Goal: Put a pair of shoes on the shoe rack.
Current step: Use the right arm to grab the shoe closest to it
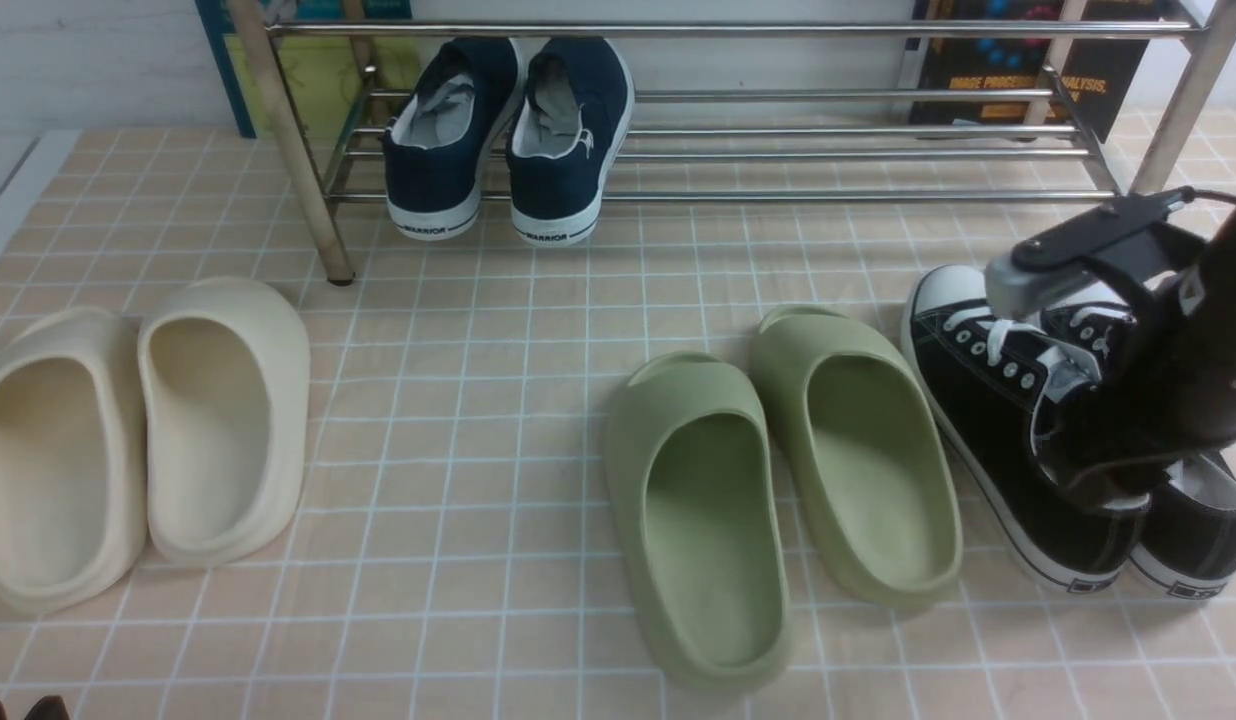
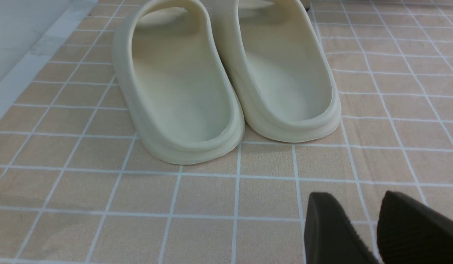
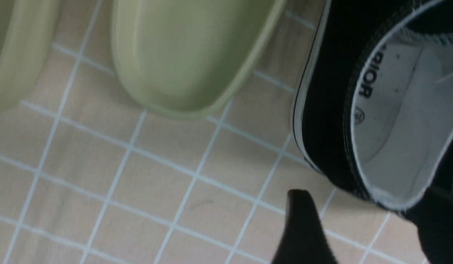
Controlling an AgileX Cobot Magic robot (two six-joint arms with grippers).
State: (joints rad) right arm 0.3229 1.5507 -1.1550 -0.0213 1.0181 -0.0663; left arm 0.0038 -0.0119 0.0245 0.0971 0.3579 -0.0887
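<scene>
The two black sneakers with white toe caps and laces stand side by side on the tiled floor at the right, one [image 1: 988,400] nearer the middle and the other [image 1: 1203,525] mostly hidden by my right arm. My right gripper [image 1: 1103,480] is low over their heels. In the right wrist view it [image 3: 360,209] is open, and the grey-lined heel of a black sneaker [image 3: 391,121] sits just ahead of the gap. The chrome shoe rack [image 1: 738,30] stands at the back. My left gripper [image 2: 358,196] is open and empty above bare tiles at the front left.
Two navy "WARRIOR" sneakers [image 1: 508,140] occupy the rack's lower tier at the left; bare bars run to their right. A pair of green slippers [image 1: 778,480] lies right beside the black sneakers. A pair of cream slippers [image 1: 138,430] lies at the left, just ahead of my left gripper [image 2: 226,84].
</scene>
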